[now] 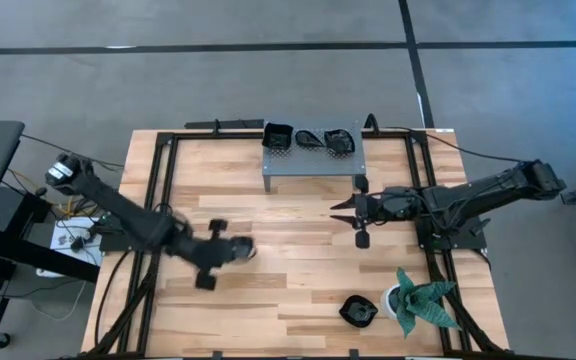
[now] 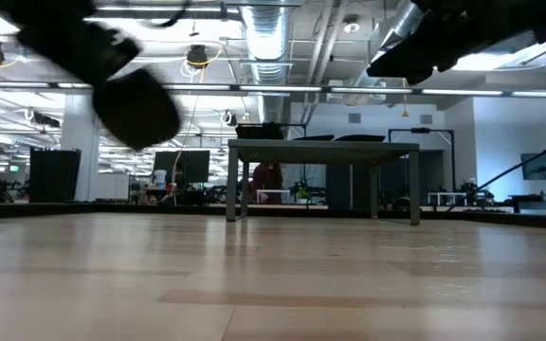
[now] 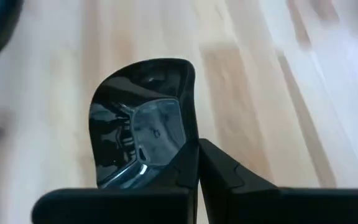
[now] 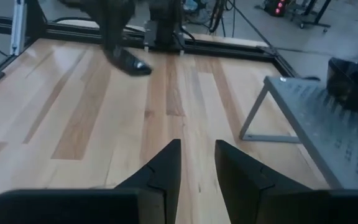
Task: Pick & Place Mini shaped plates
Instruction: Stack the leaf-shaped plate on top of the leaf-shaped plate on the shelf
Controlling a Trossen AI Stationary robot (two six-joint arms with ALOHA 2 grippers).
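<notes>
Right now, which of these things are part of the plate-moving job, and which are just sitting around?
Part of the job:
- glossy black plate pinched in the left gripper
- black plates on the shelf
- black plate near the plant
- right gripper, empty, waiting beside the shelf
- grey perforated shelf

Just there:
- green spiky plant

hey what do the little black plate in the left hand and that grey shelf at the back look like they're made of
Plate, shut in the left hand: glossy black, likely glazed ceramic or hard plastic; it mirrors bright reflections. Shelf: grey sheet metal with a matte finish, judging by its rows of punched holes and thin bent legs.
</notes>
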